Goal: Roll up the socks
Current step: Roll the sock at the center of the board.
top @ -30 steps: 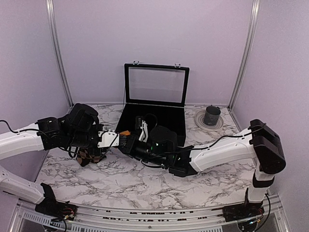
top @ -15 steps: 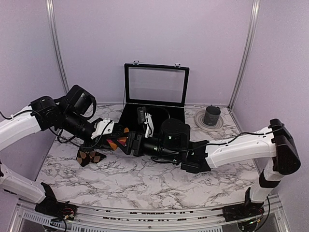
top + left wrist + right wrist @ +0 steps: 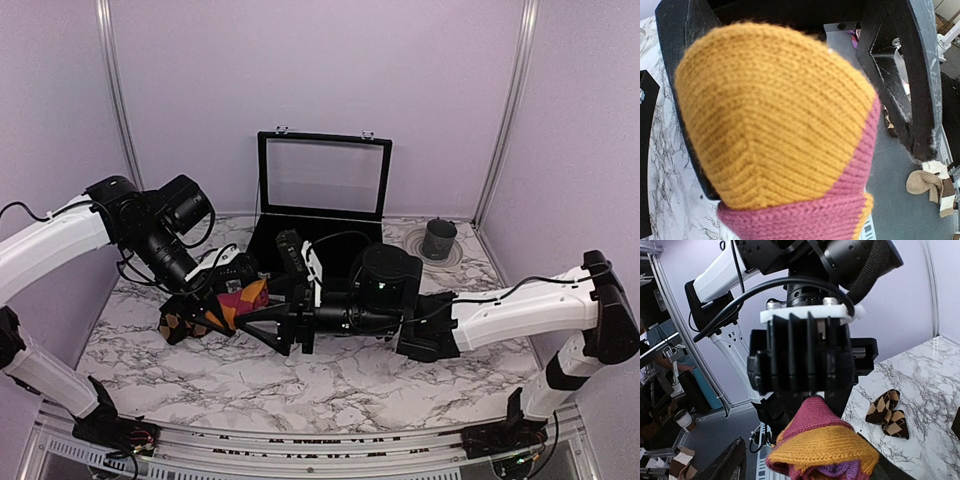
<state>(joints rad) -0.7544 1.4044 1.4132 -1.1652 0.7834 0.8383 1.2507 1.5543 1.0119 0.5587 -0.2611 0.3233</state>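
A rolled magenta sock with an orange band and purple toe (image 3: 240, 298) hangs well above the table. My left gripper (image 3: 230, 286) is shut on it. In the left wrist view this sock (image 3: 775, 115) fills the frame and hides my left fingers. My right gripper (image 3: 262, 308) stands open around the roll, its dark fingers (image 3: 912, 100) clear of the fabric on either side. The right wrist view looks straight at the sock (image 3: 820, 445) between the right gripper (image 3: 810, 467). The brown argyle sock (image 3: 185, 322) lies crumpled on the marble to the left and also shows in the right wrist view (image 3: 887, 412).
An open black case (image 3: 352, 262) with its lid (image 3: 322, 175) upright stands at the back centre, just behind both grippers. A dark cup on a round plate (image 3: 413, 250) sits at the back right. Purple walls close in the table.
My right gripper has opened and let go of the magenta sock. The left arm has moved up. The right arm has moved up too.
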